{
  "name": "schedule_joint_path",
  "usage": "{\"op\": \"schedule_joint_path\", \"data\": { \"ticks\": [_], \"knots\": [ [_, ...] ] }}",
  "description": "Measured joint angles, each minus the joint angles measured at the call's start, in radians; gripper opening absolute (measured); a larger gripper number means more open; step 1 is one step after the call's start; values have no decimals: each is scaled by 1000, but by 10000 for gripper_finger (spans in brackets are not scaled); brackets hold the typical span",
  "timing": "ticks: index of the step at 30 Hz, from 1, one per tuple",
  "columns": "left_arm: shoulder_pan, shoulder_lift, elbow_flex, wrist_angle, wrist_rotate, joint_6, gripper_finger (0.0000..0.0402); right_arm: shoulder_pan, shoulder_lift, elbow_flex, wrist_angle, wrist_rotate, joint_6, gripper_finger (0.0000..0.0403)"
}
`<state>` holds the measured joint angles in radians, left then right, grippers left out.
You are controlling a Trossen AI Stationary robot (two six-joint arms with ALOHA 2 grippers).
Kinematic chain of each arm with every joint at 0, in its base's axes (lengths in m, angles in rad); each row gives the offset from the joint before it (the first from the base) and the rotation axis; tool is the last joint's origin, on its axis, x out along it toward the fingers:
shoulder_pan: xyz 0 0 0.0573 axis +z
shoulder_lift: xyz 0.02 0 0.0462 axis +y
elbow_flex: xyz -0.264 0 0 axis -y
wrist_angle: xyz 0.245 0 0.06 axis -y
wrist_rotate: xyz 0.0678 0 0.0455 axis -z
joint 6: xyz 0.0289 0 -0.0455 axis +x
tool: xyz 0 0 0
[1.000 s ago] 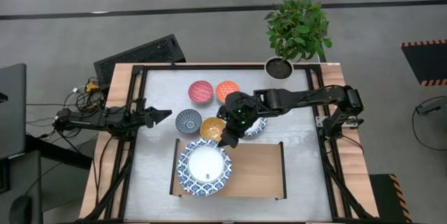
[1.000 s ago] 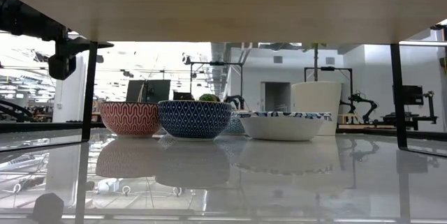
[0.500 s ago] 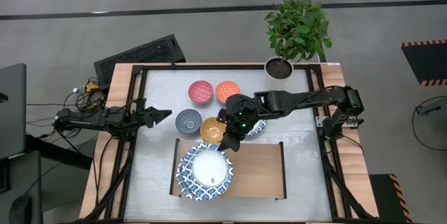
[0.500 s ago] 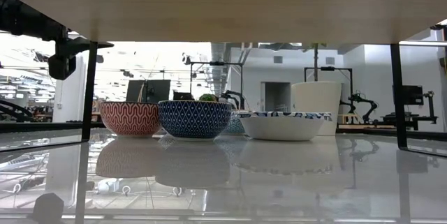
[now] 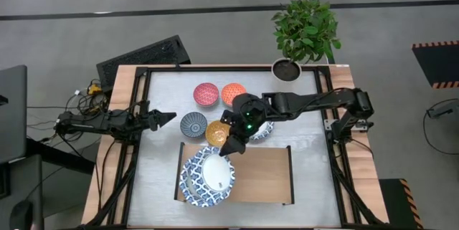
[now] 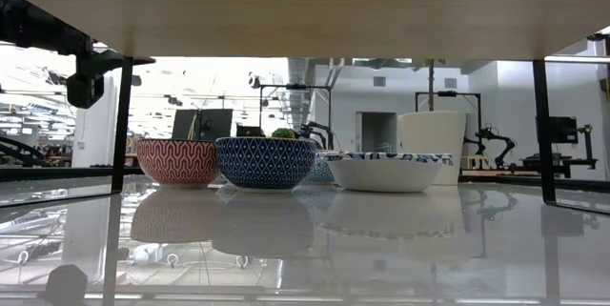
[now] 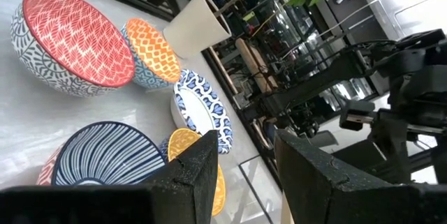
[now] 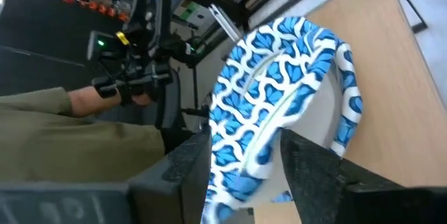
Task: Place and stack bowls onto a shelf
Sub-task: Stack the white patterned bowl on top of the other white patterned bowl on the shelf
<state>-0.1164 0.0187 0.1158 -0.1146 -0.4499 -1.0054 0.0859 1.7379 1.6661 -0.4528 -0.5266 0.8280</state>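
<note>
So the right gripper is pinching the rim of a big blue-and-white bowl, tilting it over another one on the shelf's left end. Left gripper is hanging near the counter's left edge with its fingers apart, just beside the dark striped bowl.

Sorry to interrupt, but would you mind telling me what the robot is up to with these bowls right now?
The right gripper grips the rim of a large blue-and-white bowl, tilted over another one already on the shelf, apparently stacking them. The left gripper waits, jaws open, at the table's left side. Four small bowls and a third large bowl sit on the table.
</note>
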Motion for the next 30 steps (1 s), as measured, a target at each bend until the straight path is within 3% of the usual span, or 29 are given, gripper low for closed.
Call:
{"op": "schedule_joint_path", "data": {
  "ticks": [6, 11, 20, 30],
  "knots": [
    [0, 0, 0, 0, -4, 0, 128, -11, -11, 1, -7, -2, 17, 194],
    [0, 0, 0, 0, -6, -1, 128, -15, -23, 1, -68, 6, 62, 165],
    [0, 0, 0, 0, -7, -1, 128, 78, -55, 3, -150, 115, 37, 22],
    [0, 0, 0, -2, -14, -1, 128, 121, -2, 1, -207, 166, 35, 42]
  ]
}}
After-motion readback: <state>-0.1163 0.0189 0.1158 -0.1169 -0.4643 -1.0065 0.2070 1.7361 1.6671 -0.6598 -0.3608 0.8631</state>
